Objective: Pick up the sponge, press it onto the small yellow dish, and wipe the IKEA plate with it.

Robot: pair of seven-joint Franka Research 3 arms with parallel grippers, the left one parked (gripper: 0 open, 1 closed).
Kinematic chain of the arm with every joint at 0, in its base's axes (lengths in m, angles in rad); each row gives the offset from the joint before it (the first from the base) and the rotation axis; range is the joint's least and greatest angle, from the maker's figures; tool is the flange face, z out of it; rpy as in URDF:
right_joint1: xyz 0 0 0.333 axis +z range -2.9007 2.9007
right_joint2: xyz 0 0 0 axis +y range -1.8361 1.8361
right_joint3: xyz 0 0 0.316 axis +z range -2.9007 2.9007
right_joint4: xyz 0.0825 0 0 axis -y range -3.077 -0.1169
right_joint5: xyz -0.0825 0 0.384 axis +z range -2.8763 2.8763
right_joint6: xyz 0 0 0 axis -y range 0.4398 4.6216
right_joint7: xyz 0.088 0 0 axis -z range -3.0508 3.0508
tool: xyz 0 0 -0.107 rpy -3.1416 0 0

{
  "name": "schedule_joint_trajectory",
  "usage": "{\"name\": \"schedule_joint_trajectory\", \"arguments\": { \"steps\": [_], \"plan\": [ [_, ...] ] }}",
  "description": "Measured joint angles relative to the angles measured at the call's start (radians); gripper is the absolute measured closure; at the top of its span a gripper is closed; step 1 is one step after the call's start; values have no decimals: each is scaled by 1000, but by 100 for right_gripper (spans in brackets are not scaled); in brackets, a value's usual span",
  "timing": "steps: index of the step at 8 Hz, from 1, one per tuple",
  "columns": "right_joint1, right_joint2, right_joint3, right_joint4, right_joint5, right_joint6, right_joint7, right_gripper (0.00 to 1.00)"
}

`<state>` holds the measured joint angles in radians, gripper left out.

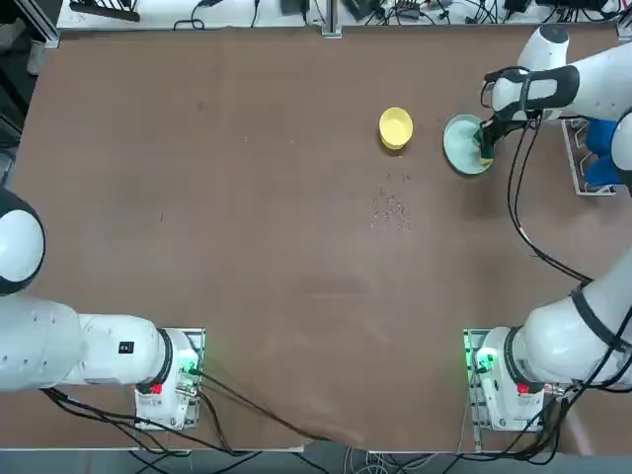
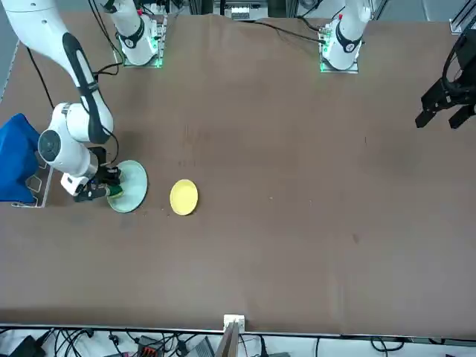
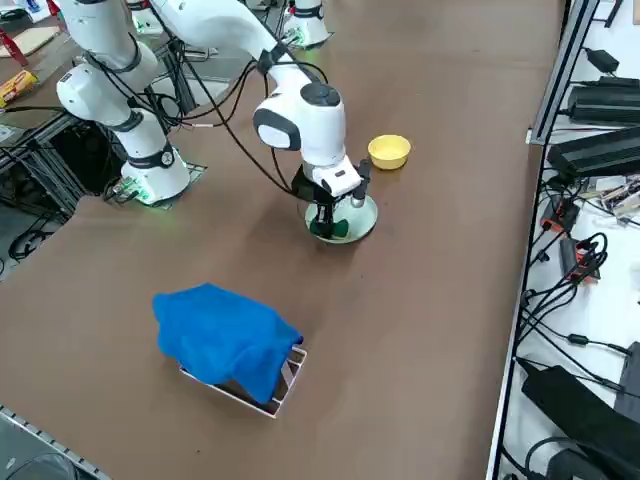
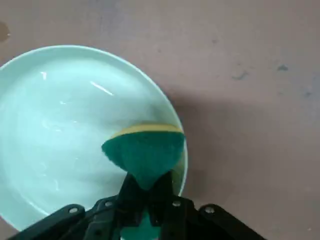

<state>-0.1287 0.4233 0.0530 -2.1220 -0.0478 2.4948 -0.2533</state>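
Sponge on the plate, yellow dish beside it

The green-topped sponge (image 4: 144,152) is pinched and pressed onto the pale mint IKEA plate (image 4: 55,135) near its rim; the small yellow dish (image 1: 396,127) is seen close by, untouched.

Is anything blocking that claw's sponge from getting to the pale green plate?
Nothing visible does. The right claw is shut on the sponge, which is already over the IKEA plate near its rim. The small yellow dish sits apart, off to the side.

White rounded right arm (image 3: 300,115), black cables, black jaws, green-lit base (image 1: 494,370).
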Motion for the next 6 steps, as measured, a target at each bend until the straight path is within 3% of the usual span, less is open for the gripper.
{"name": "schedule_joint_trajectory", "arguments": {
  "steps": [6],
  "plan": [
    [7, 72, 21, 101, 16, 11, -19, 91]
  ]
}}
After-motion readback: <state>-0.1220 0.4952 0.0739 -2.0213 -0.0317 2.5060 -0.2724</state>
